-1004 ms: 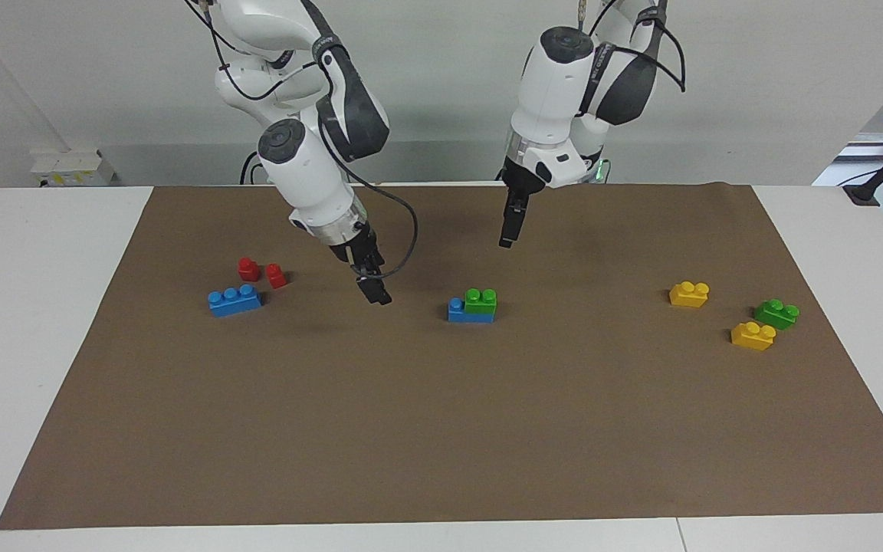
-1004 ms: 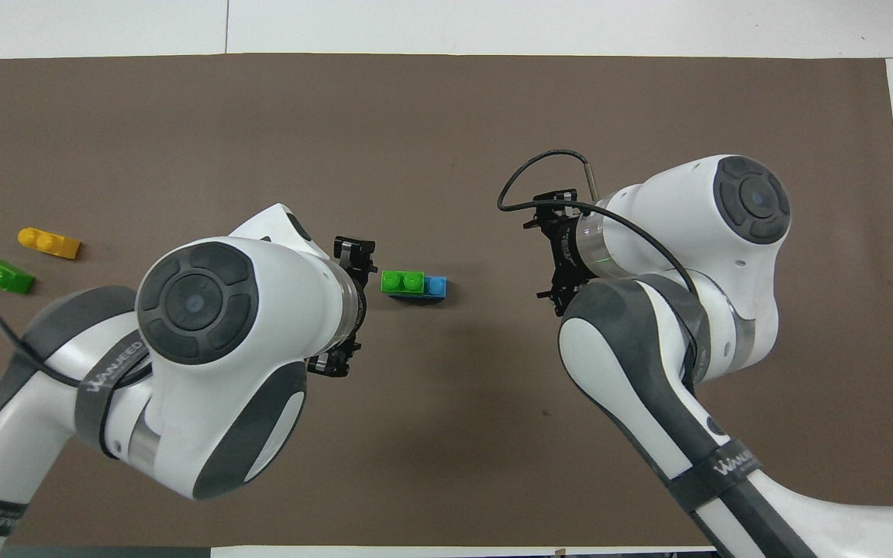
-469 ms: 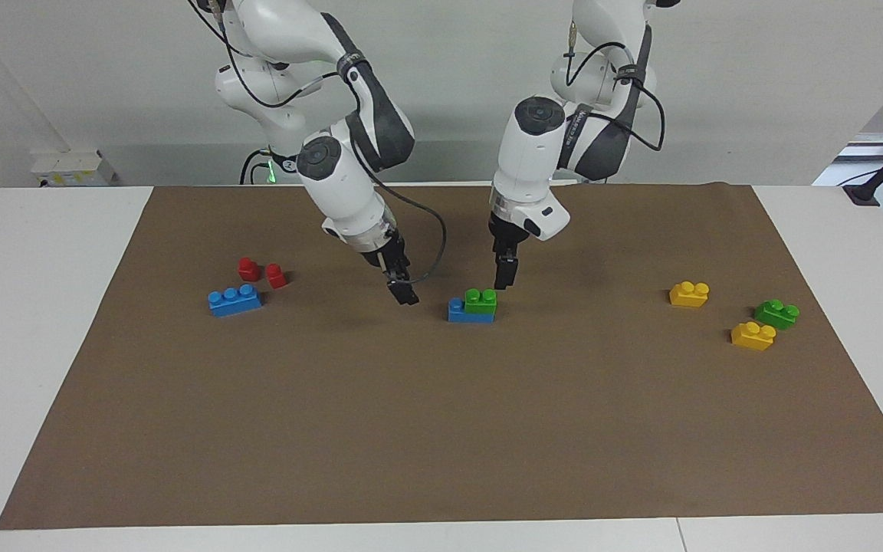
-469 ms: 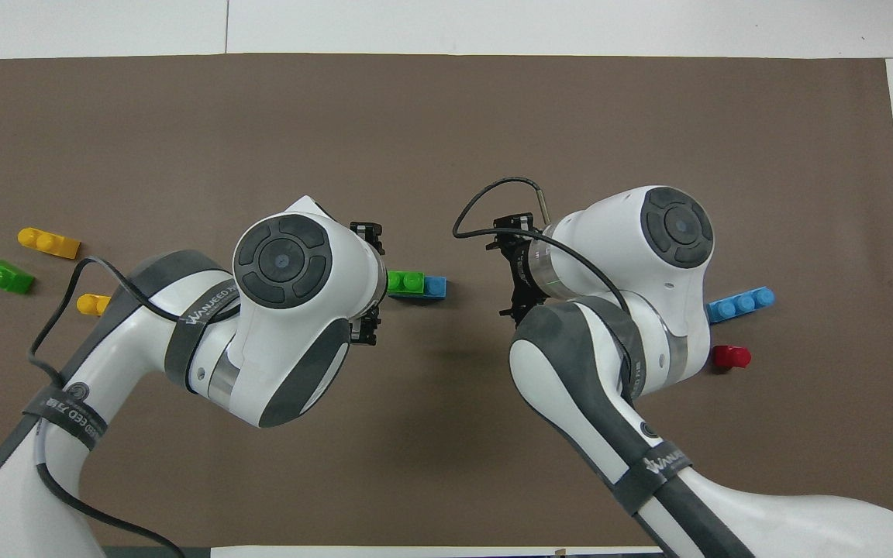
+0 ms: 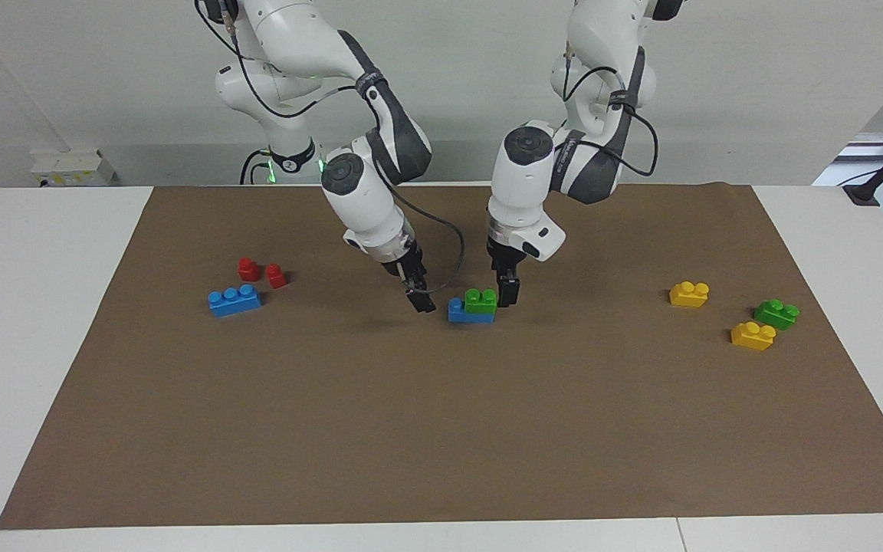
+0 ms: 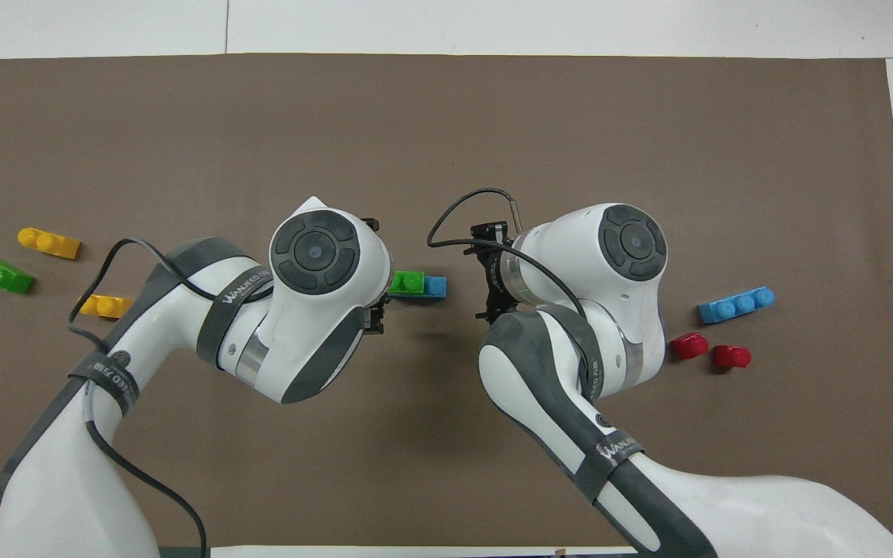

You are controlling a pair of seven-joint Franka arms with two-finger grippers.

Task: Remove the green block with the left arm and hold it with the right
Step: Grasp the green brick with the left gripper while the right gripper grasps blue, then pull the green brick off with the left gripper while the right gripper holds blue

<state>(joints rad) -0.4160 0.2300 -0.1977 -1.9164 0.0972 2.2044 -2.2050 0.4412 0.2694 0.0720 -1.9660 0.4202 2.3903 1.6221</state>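
In the facing view, the green block (image 5: 480,300), a glossy two-stud plastic brick, sits pressed onto a blue brick (image 5: 460,312) near the middle of the matte brown mat (image 5: 441,429), covering the blue brick's end toward the left arm's end of the table and leaving one blue stud bare. The left gripper (image 5: 508,291), black and slim, hangs just beside the green block at that end; its fingers are spread wide open. The right gripper (image 5: 420,300) tilts down beside the blue brick's bare end, its fingers also spread wide open. Toward the right arm's end lie a three-stud blue brick (image 5: 234,300) and two small red pieces (image 5: 261,271); toward the left arm's end lie two yellow bricks (image 5: 689,294) and a second green brick (image 5: 776,313). In the overhead view, the green block (image 6: 409,282) and blue brick (image 6: 436,287) show between the two rounded white wrists, with the left gripper (image 6: 375,310) mostly hidden under its wrist and the right gripper (image 6: 487,273) next to the blue end.
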